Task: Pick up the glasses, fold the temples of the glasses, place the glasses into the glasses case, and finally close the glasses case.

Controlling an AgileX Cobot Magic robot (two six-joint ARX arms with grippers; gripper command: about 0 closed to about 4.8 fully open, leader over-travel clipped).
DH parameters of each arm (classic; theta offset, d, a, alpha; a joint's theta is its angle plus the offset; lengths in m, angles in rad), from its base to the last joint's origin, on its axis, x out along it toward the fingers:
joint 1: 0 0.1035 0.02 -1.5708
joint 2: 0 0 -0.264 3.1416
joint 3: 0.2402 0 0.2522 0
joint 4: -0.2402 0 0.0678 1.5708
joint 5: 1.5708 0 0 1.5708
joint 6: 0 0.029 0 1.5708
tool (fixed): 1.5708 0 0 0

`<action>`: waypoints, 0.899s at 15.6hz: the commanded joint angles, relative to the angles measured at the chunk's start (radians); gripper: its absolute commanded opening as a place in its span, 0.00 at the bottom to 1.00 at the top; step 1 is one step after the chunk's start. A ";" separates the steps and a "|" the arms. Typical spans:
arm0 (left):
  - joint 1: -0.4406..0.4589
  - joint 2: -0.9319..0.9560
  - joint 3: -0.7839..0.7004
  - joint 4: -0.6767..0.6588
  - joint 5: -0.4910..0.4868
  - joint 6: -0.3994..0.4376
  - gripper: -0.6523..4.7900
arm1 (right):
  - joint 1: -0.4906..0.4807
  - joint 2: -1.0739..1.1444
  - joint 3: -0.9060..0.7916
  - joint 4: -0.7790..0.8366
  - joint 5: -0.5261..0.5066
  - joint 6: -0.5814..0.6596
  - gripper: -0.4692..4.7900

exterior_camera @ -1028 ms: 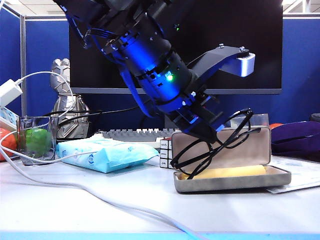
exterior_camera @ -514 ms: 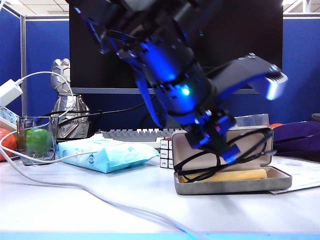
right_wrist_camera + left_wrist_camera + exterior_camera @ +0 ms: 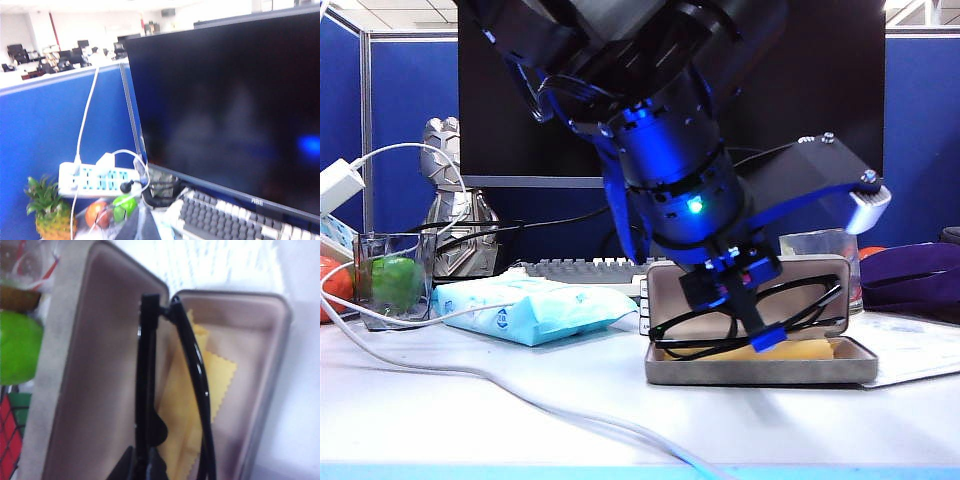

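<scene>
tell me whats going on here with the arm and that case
The left gripper is shut on the folded glasses and holds them low inside the open case, just above the yellow cloth that lies in it. The lid stands upright behind them. The glasses are not let go yet, and the case is not closed. The right gripper is out of sight; its camera looks at a monitor and a keyboard.
</scene>
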 commanded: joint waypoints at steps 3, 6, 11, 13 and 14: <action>-0.008 0.053 -0.002 -0.025 -0.050 0.044 0.14 | 0.001 -0.020 0.003 -0.017 -0.002 -0.003 0.08; -0.010 0.060 0.005 -0.006 -0.083 0.043 0.52 | 0.001 -0.032 0.003 -0.020 -0.002 -0.003 0.08; -0.029 0.003 0.046 -0.027 -0.187 0.036 0.52 | 0.001 -0.034 0.003 -0.044 -0.002 -0.003 0.08; -0.033 -0.060 0.046 -0.095 -0.127 0.002 0.52 | 0.001 -0.033 0.003 -0.040 0.003 -0.004 0.08; -0.032 -0.070 0.046 -0.134 -0.098 -0.031 0.52 | 0.001 -0.033 0.003 -0.039 0.003 -0.004 0.08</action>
